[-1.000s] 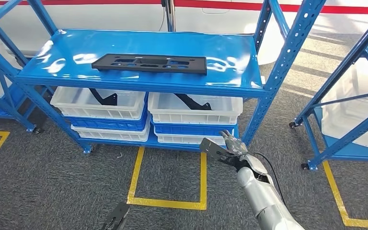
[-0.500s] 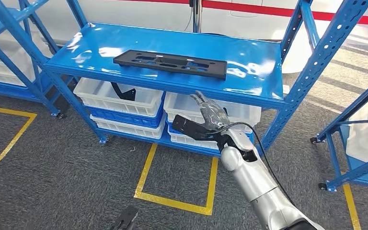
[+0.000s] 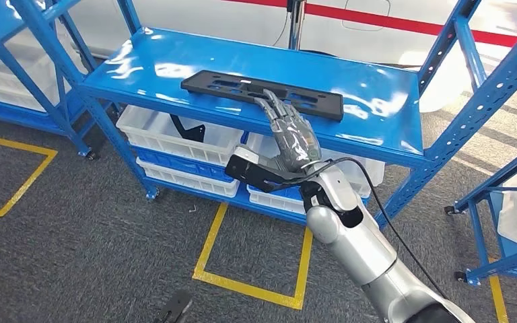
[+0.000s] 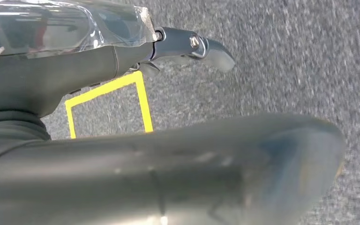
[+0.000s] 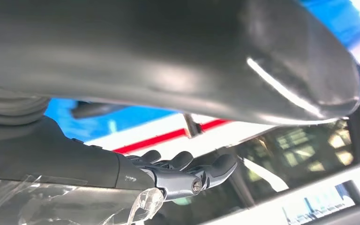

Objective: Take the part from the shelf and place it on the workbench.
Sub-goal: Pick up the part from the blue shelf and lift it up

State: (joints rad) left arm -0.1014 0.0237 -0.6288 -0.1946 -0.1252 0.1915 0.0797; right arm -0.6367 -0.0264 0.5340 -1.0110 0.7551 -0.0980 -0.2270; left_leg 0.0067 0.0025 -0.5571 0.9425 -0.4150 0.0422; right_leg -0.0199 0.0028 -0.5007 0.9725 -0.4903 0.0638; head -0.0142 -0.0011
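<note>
Reaching up from 5 o'clock in the head view, the right hand [image 3: 288, 138] hangs open with fingers spread and straight, holding nothing, fingertips [image 3: 267, 99] overlapping the near edge of the part [image 3: 223, 85]; contact or just above, cannot tell. Part is a flat black plate with cutouts, lying flat on the top deck of the blue shelf [image 3: 377, 118]. Long axis runs roughly 10 o'clock to 4 o'clock, parallel to the shelf's front lip, one end toward the left upright, the other toward 3 o'clock. Part sits mid-deck, nearer the front edge than the back.

Open room: bare blue deck on both sides of the part, wider at the left end and behind it. Front lip is crossed by the right hand between the two front uprights [image 3: 490, 87]. Right front upright stands at 2 o'clock from the hand, well apart. Under the deck, white bins [image 3: 141, 124] on the lower shelf, one with a black bracket [image 3: 188, 129] in it; the forearm crosses in front of the right-hand bin. A second blue rack [image 3: 511, 202] at 3 o'clock leaves a grey carpet aisle between. Yellow floor tape [image 3: 209, 249] boxes the carpet at 6 o'clock.

Left hand [image 4: 194, 47] shows in the left wrist view over grey carpet, fingers apart with nothing in them.

Right wrist view shows the right hand's fingers extended, apart.
</note>
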